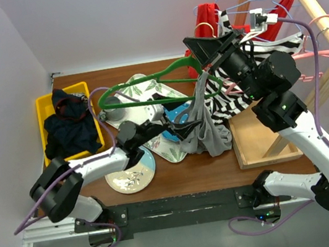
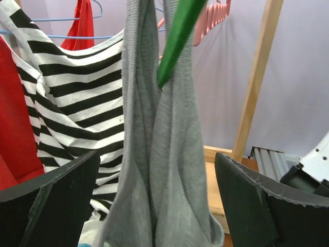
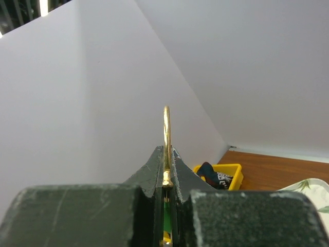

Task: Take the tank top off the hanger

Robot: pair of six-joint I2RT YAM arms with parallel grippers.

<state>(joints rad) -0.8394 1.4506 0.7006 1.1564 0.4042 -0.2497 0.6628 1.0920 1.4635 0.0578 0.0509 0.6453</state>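
Your left fingers (image 1: pixel 179 131) are wide apart, one on each side of the grey tank top (image 2: pixel 154 154), and the cloth hangs down in the gap between them. You cannot tell from here if either finger touches it. Your right fingers (image 3: pixel 159 167) are shut tight on the gold hook (image 3: pixel 166 128) of the green hanger (image 1: pixel 147 96) and hold it up in the air.

The tank top is on the hanger. It hangs from the hanger's right end, and in your left wrist view the green bar (image 2: pixel 180 36) pokes down through its straps. Its low end bunches up near the edge of the leaf tray (image 1: pixel 140 88).

Just behind the tank top is a black and white striped top (image 1: pixel 238 96). Past that is a red top (image 1: pixel 207 19), which hangs on the wooden rack (image 1: pixel 309 9) at the right side of the desk (image 1: pixel 185 173).

A round plate (image 1: pixel 129 179) lies next to the tray, at the near side. On the far left of the desk sits a yellow bin (image 1: pixel 45 106) with dark clothes (image 1: pixel 67 123) piled inside.
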